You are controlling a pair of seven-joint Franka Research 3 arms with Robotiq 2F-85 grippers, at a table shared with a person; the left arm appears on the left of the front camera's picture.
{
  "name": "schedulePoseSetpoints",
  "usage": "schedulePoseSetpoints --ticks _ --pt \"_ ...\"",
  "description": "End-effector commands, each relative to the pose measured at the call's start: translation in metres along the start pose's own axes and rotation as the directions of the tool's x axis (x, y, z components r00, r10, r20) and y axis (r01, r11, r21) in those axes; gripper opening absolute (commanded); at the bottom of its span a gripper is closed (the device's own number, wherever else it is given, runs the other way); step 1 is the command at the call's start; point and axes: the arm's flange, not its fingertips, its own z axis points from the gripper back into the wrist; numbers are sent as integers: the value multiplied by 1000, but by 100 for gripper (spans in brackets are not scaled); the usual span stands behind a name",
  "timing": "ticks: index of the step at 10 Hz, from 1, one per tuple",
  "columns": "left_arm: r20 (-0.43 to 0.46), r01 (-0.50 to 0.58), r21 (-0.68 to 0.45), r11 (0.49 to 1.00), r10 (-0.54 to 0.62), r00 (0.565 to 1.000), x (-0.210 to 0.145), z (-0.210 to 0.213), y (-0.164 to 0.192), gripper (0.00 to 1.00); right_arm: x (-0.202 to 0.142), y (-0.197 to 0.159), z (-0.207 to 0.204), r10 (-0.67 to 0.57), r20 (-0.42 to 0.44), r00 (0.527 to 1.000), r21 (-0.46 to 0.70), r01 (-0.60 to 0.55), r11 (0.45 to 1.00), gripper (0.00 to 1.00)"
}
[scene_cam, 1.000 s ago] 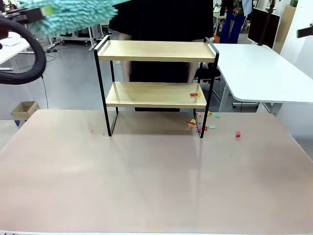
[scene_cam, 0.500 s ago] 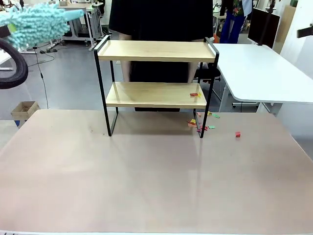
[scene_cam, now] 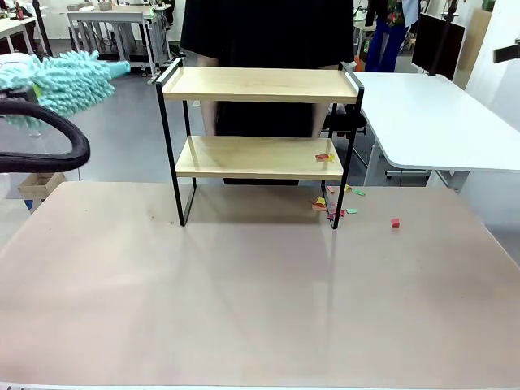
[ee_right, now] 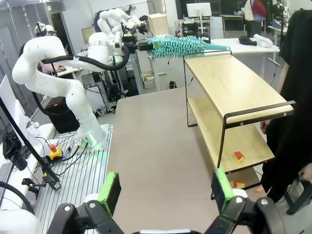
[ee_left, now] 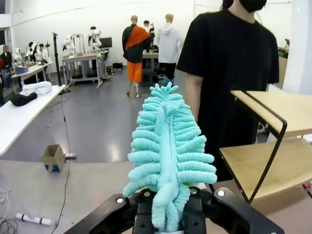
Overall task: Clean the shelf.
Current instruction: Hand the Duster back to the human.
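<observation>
Standing at the far edge of my beige table (scene_cam: 244, 284), slightly left of its middle, I see the small two-tier shelf (scene_cam: 260, 84) of light wooden boards in a thin black metal frame. Its top board is bare. Its lower board carries a small red scrap with a bit of yellow (scene_cam: 323, 156) near the right end, close to the front edge; my right wrist view shows the same piece (ee_right: 239, 156) on that board. Just beside the shelf's right front leg, a scatter of small coloured scraps (scene_cam: 333, 207) in red, green and yellow lies on the table, and one lone red scrap (scene_cam: 395, 222) sits further toward the right edge.

My left gripper (ee_left: 168, 207) is clenched on the base of a fluffy turquoise microfibre duster (ee_left: 168, 151), which sticks out roughly level from between its fingers. From the front, that duster (scene_cam: 61, 80) hangs in the air off the table's far left corner, level with the shelf's top board and apart from its left rail.

My right gripper (ee_right: 165, 190) is released, its green-padded fingers (ee_right: 111, 191) spread wide, high over the near right part of the table.

A person in a black shirt (scene_cam: 268, 32) stands right behind the shelf.
</observation>
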Motion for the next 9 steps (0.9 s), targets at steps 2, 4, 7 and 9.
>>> schedulePoseSetpoints --ticks 2,4,7,9 --pt "-24 -17 20 1000 17 1000 -45 12 -5 17 -1 4 0 10 -11 1000 3 -10 1000 100" --pt "-53 -31 0 1000 31 998 -56 12 -10 17 -1 4 0 10 -11 1000 3 -10 1000 100" --pt "-51 -72 4 997 72 996 -57 6 -17 17 -1 4 0 10 -11 1000 3 -10 1000 100" --pt "-84 -50 -8 999 49 995 -38 -17 -17 17 -1 4 0 10 -11 1000 3 -10 1000 100"
